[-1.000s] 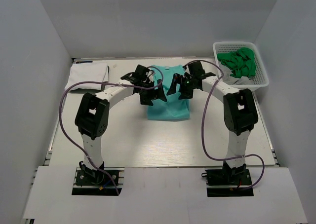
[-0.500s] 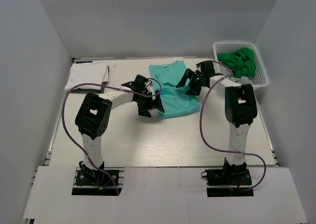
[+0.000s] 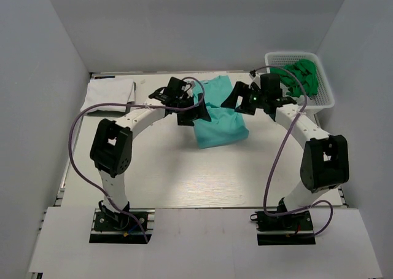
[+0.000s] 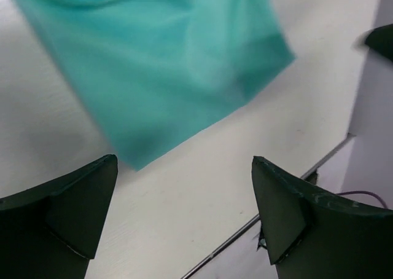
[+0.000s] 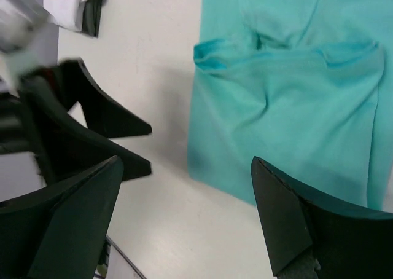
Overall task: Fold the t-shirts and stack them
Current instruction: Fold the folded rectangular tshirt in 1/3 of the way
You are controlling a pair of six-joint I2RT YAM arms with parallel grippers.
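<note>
The left gripper (image 3: pixel 196 112) hangs with its two fingers (image 4: pixel 61 211) spread wide and nothing between them. In its own view only bare table (image 3: pixel 184 174) shows in the gap. The teal shirt (image 3: pixel 220 116) lies just ahead of those fingers. It is blurred in that view, and one lower corner reaches down toward the left finger. From above, this gripper sits at the shirt's left edge, and whether it touches the cloth cannot be told. The right gripper (image 3: pixel 236 101) is likewise wide open and holds nothing. The teal shirt lies ahead of it and to its right, running on behind its right finger, with a folded layer and a puckered seam across the upper part. Past its left finger the dark fingers of the left gripper show, close by. The shirt rests on the table between the two grippers, turned askew. The white shirt (image 3: pixel 110 94) lies folded well off to the left of the left gripper, at the far corner. A white basket (image 3: pixel 288 54) holding green cloth (image 3: pixel 298 76) stands just beyond and to the right of the right gripper.
</note>
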